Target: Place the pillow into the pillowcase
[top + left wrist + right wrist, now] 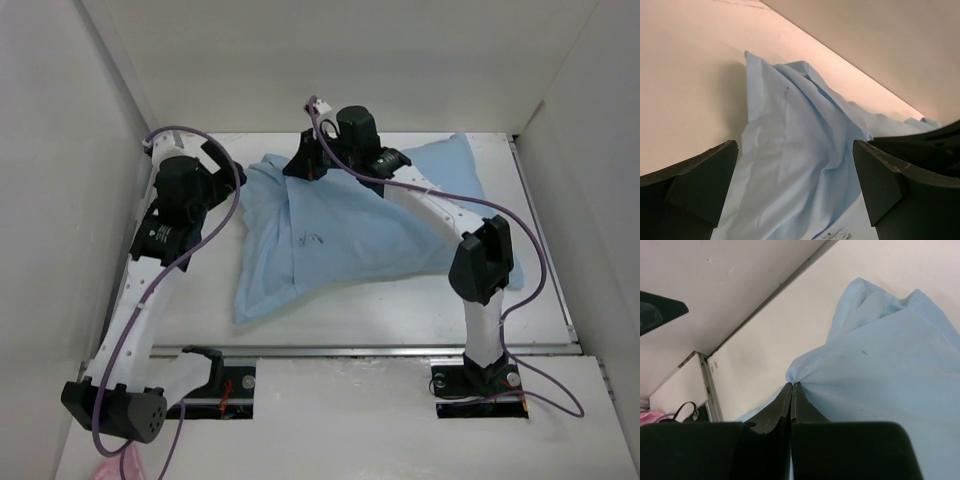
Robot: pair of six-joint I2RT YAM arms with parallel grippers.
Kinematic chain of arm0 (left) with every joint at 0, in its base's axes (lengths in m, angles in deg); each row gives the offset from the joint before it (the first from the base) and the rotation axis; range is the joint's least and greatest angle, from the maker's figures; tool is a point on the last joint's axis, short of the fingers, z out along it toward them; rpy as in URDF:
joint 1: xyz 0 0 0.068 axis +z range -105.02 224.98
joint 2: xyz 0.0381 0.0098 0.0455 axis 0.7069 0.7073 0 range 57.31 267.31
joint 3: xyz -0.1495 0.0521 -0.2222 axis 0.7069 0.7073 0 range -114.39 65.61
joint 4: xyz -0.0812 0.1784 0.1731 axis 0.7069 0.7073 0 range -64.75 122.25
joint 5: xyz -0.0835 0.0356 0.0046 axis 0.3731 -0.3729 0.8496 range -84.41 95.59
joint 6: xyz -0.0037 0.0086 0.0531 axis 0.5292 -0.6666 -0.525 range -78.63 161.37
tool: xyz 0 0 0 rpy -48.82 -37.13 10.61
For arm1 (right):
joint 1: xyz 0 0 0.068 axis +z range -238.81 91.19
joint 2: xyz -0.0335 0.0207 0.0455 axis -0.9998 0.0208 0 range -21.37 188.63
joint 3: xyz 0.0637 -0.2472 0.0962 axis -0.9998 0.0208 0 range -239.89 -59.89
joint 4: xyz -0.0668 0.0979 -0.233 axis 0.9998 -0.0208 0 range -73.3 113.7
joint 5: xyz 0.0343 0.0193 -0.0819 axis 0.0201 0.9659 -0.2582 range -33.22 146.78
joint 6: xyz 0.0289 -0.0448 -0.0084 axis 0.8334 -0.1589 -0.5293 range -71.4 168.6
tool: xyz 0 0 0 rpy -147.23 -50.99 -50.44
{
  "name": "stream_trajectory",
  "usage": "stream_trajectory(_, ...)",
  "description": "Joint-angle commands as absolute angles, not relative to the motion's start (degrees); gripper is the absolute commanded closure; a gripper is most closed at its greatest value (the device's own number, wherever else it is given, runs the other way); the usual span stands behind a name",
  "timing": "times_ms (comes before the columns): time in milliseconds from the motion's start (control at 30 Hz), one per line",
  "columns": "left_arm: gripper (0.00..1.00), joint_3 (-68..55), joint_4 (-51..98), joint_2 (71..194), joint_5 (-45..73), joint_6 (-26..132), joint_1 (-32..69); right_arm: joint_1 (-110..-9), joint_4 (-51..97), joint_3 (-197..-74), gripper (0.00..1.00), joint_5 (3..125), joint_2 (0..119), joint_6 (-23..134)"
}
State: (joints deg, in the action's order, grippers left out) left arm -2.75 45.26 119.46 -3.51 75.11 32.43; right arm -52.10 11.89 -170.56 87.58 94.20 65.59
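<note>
Lying on the flat white table (400,312) is the big, soft, light blue cloth pillowcase (340,240), spread out from left of the middle to near the right side. Its right part looks puffy and ends in a pointed corner, and its left part is flatter, with lots of folds and wrinkles. The cloth hides the inside, so I cannot tell if the plump white pillow is in there. A small dark scribble (311,238) sits on the top of the blue cloth. The black right gripper (791,386) is at the far edge of the pillowcase (880,365), and its two fingers are squeezed tight together with a little bunch of blue cloth pinched between the tips, so the cloth pulls into small pleats there. From above, this gripper (303,168) is at the back near the middle of the table. The black left gripper (794,147) has its two chunky fingers spread far apart, with nothing between them. It is just left of the crumpled left end of the pillowcase (785,115). I cannot tell if it touches the cloth. From above it (222,165) is near the left corner of the blue cloth.
</note>
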Motion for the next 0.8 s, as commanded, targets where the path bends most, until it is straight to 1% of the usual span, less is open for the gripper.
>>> stream_trajectory(0,0.00,-3.2,51.5,120.5,-11.4,79.0,33.6,-49.4,16.6,-171.8,1.00,90.8,94.5,65.7)
stream_trajectory(200,0.00,-1.9,51.4,121.2,-10.7,80.6,34.1,-46.0,11.5,-174.9,1.00,86.5,101.9,63.6)
stream_trajectory(233,0.00,-2.5,51.4,122.2,-10.7,80.6,34.6,-44.6,11.5,-174.9,1.00,83.1,102.8,63.0)
stream_trajectory(267,0.00,-3.0,51.4,123.0,-10.7,80.6,34.6,-44.0,9.7,-174.9,0.98,81.1,104.7,61.9)
stream_trajectory(333,0.00,-3.0,51.4,123.9,-10.7,80.6,34.6,-43.3,7.7,-176.6,0.86,78.1,106.4,61.0)
stream_trajectory(367,0.00,-3.6,50.8,124.6,-10.7,80.6,35.2,-43.3,6.6,-178.4,0.82,77.6,107.0,61.0)
stream_trajectory(433,0.00,-3.6,50.0,125.4,-9.4,80.6,36.0,-43.3,4.7,-179.2,0.68,77.6,106.3,59.5)
stream_trajectory(467,0.00,-3.6,49.5,126.4,-9.4,80.6,37.1,-43.3,4.7,-179.2,0.48,78.4,105.1,58.9)
stream_trajectory(533,0.00,-4.1,48.9,127.9,-8.8,80.6,38.4,-43.3,5.3,-179.2,0.27,78.9,100.2,57.5)
stream_trajectory(567,0.00,-4.9,48.9,129.6,-8.3,80.0,39.1,-43.3,6.2,-178.3,0.06,78.9,98.2,56.9)
stream_trajectory(600,0.00,-5.4,48.4,130.8,-8.3,79.4,40.7,-43.3,6.2,-176.9,0.00,78.9,96.2,56.3)
stream_trajectory(633,0.00,-6.5,48.4,131.8,-7.4,79.4,41.6,-43.3,7.2,-176.2,0.00,78.4,92.3,55.6)
stream_trajectory(767,0.00,-8.2,46.1,137.7,-3.0,78.8,46.6,-44.7,7.8,-172.8,0.00,75.0,84.4,54.0)
